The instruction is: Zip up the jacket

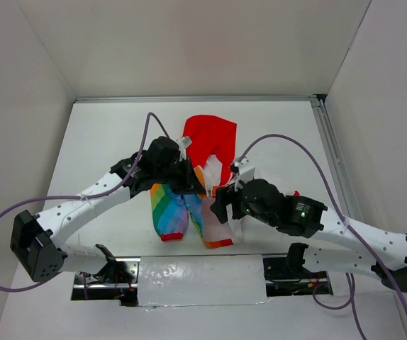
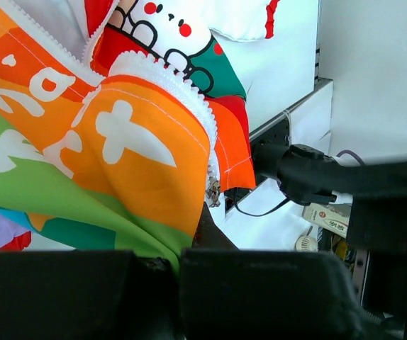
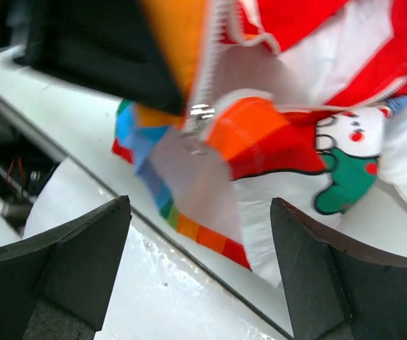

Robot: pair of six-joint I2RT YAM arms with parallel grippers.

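Note:
The jacket [image 1: 189, 212] lies open at mid-table, red hood [image 1: 210, 136] at the far end and the two rainbow front panels toward me. My left gripper [image 1: 188, 180] is shut on the left panel's zipper edge and lifts it. In the left wrist view the orange and green cloth [image 2: 118, 163] runs between the closed fingers [image 2: 246, 283], with white zipper teeth [image 2: 189, 95] along the edge. My right gripper [image 1: 222, 203] is open over the right panel. In the right wrist view its fingers [image 3: 76, 248] stand wide apart below the jacket [image 3: 274, 142] and a metal zipper slider [image 3: 201, 113], holding nothing.
White enclosure walls [image 1: 189, 42] surround the table. A white taped strip [image 1: 203, 278] and the arm bases lie at the near edge. Purple cables [image 1: 310, 159] arc over both arms. The left gripper's black body [image 3: 97, 49] hangs close beside the right gripper.

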